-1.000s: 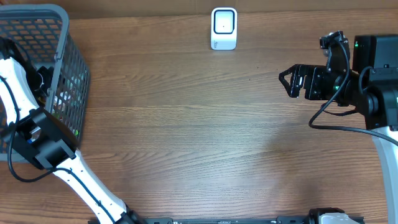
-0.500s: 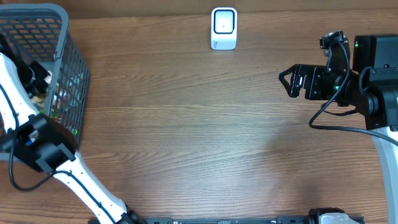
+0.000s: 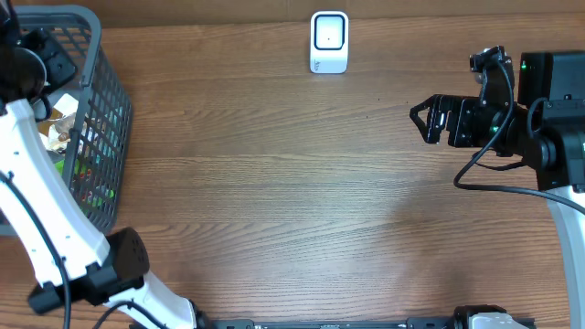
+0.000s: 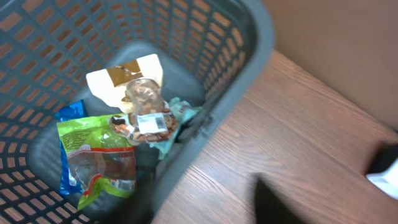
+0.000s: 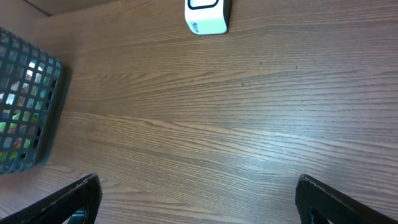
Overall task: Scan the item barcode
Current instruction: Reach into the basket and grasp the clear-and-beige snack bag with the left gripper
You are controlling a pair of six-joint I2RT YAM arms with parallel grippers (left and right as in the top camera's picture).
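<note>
Several packaged items lie in the grey mesh basket [image 3: 101, 110] at the table's left end. Among them are a green snack bag [image 4: 99, 163], a clear pack of nuts with a white label [image 4: 147, 115], a beige packet [image 4: 124, 73] and a blue packet [image 4: 67, 112]. The white scanner [image 3: 329, 41] stands at the far middle of the table. My left gripper [image 4: 211, 208] hangs blurred above the basket's rim [image 4: 249, 68], jaws apart with nothing between them. My right gripper [image 5: 202, 202] is wide open over bare wood at the right.
The basket [image 5: 25, 106] also shows at the left of the right wrist view, with the scanner [image 5: 207, 15] at the top. A brown wall runs behind the table. Wooden tabletop [image 3: 292, 201] stretches between basket and right arm.
My left arm has risen out of the basket and swung toward its far end, carrying nothing. The right arm has not moved.
</note>
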